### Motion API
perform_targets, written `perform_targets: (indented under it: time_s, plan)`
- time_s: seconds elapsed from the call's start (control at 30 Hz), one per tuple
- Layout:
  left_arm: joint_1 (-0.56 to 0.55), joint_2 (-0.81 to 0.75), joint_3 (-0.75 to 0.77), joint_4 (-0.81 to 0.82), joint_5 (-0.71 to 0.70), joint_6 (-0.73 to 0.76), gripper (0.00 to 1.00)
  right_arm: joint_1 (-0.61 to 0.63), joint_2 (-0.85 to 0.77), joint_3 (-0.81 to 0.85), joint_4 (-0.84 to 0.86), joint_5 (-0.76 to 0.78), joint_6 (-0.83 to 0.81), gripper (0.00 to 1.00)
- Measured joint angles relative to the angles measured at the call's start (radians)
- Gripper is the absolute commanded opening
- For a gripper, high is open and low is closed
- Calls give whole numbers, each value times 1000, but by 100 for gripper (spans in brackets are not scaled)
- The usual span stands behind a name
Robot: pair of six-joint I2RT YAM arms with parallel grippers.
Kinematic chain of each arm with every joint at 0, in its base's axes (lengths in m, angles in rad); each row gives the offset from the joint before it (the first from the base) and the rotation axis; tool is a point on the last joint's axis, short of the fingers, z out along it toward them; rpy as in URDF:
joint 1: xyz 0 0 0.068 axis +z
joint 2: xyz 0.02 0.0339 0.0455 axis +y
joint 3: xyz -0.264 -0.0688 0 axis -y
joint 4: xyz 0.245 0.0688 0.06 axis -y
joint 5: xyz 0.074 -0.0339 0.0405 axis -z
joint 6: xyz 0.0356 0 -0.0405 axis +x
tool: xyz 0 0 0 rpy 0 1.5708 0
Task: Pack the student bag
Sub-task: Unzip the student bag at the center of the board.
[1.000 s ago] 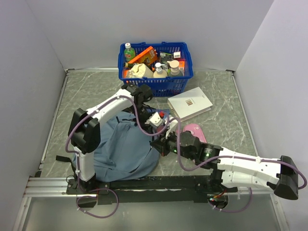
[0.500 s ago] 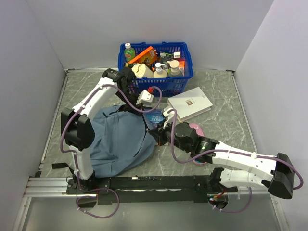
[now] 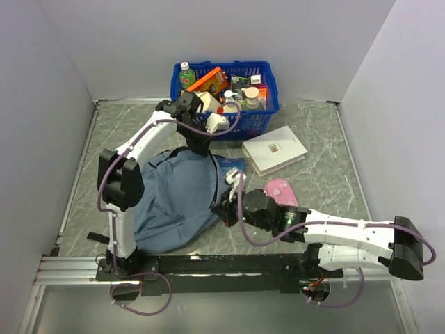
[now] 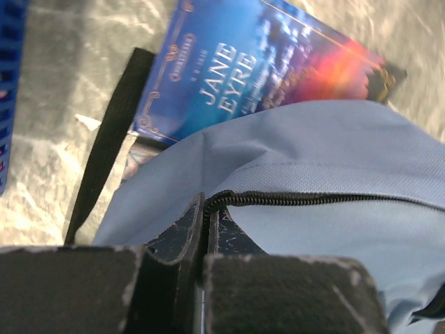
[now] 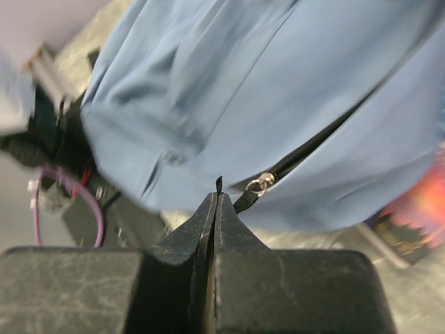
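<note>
The student bag [image 3: 174, 202] lies slumped on the left near part of the tabletop [image 3: 320, 167], its mouth turned toward the far right. The left gripper [image 4: 204, 209] is clamped narrow on the bag's fabric at the end of the dark zip [image 4: 313, 200], and the right gripper [image 5: 217, 189], jaws pressed together, seems to pinch the black zip pull [image 5: 259, 185], though its wrist view is blurred there. To open the mouth well, the left should hold the far edge taut and slightly raised while the right draws the pull along the line of the zip, not across it, so the cloth does not bunch under the slider. The Jane Eyre book [image 4: 236, 76] lies just beside the mouth, its near edge under the fabric, ready to go in. Compared with a second ago, the left arm has swung from beside the right gripper to the far edge and closed from partly open, the right arm has hardly moved, and the book is now uncovered.
</note>
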Motion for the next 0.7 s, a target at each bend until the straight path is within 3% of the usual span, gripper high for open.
perform_targets:
  time_s: [0.37,0.7]
  plan:
    - [-9,12,34,3,-46,-185,1,98,20,-23,-46,81,27,0]
    - [-69,19,45,3,-77,-227,1,154,287,58,54,14,-2,0]
